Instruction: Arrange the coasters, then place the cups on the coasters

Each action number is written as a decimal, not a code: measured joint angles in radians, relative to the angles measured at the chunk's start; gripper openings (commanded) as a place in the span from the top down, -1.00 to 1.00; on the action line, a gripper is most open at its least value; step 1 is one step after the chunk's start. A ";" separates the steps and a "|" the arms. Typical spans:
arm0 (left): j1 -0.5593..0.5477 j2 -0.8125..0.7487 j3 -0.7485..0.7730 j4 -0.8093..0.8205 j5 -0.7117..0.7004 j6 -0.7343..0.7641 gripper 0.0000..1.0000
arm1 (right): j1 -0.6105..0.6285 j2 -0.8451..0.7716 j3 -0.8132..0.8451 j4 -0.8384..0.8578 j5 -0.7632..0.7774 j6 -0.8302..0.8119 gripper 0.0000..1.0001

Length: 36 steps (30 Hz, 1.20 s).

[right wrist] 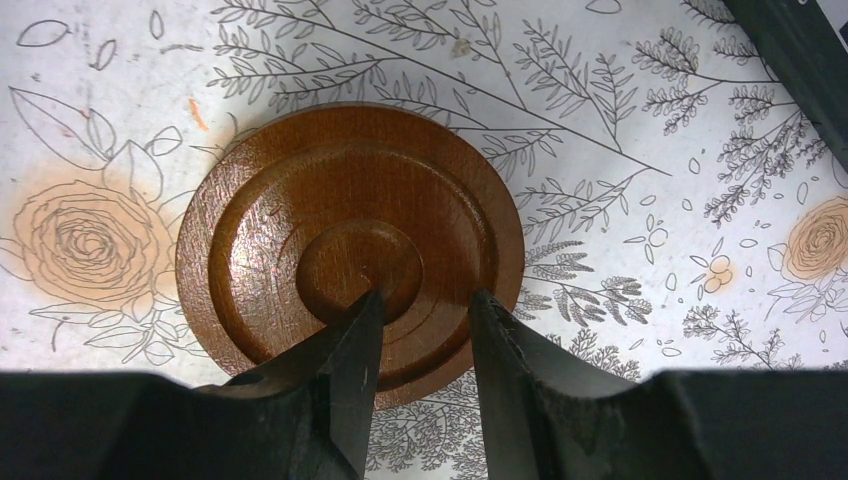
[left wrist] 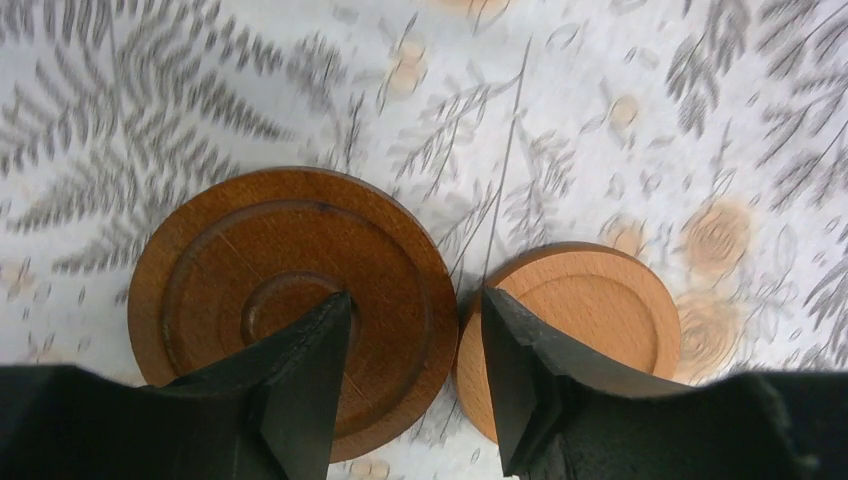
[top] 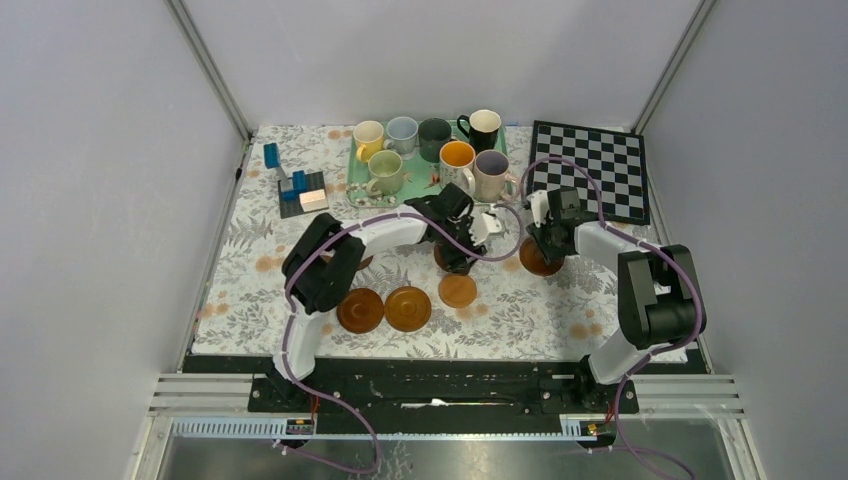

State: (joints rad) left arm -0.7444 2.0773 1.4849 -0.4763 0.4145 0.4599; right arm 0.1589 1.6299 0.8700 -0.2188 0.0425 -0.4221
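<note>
Several brown wooden coasters lie on the floral cloth: two dark ones [top: 360, 311] [top: 408, 309] at the front, then a lighter one [top: 458, 291]. My left gripper [left wrist: 412, 305] is open above a dark coaster [left wrist: 250, 290]. One fingertip is over that coaster's centre, the other over the left edge of the light coaster [left wrist: 600, 320]. My right gripper [right wrist: 425, 300] is open, hovering over the far half of another dark coaster [right wrist: 330, 190] [top: 540, 262]. Several cups stand at the back, among them a yellow one [top: 368, 135], a black one [top: 483, 128] and a pinkish one [top: 491, 170].
The cups stand on a green tray [top: 352, 186] at the back centre. A black-and-white checkerboard [top: 590, 165] lies back right, close behind my right gripper. Blue and wooden blocks [top: 300, 190] sit back left. Grey walls enclose the table.
</note>
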 measured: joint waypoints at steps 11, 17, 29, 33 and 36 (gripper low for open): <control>-0.043 0.098 0.145 -0.003 0.046 -0.051 -0.28 | -0.040 0.000 0.002 -0.002 -0.001 -0.023 -0.01; -0.009 -0.019 0.034 -0.033 0.054 -0.047 -0.49 | -0.048 -0.017 0.012 -0.066 -0.019 -0.042 -0.18; 0.216 -0.447 -0.399 -0.055 0.084 0.101 -0.59 | 0.134 -0.127 0.037 -0.137 -0.117 0.013 -0.24; 0.212 -0.449 -0.504 -0.018 0.084 0.157 -0.58 | 0.227 -0.077 0.076 -0.123 -0.134 0.050 -0.25; 0.212 -0.449 -0.549 0.003 0.083 0.192 -0.58 | 0.266 -0.003 0.123 -0.109 -0.141 0.076 -0.27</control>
State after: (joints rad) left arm -0.5320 1.6279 0.9360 -0.4728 0.4976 0.6514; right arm 0.4252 1.6264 0.9932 -0.3279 -0.0986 -0.3466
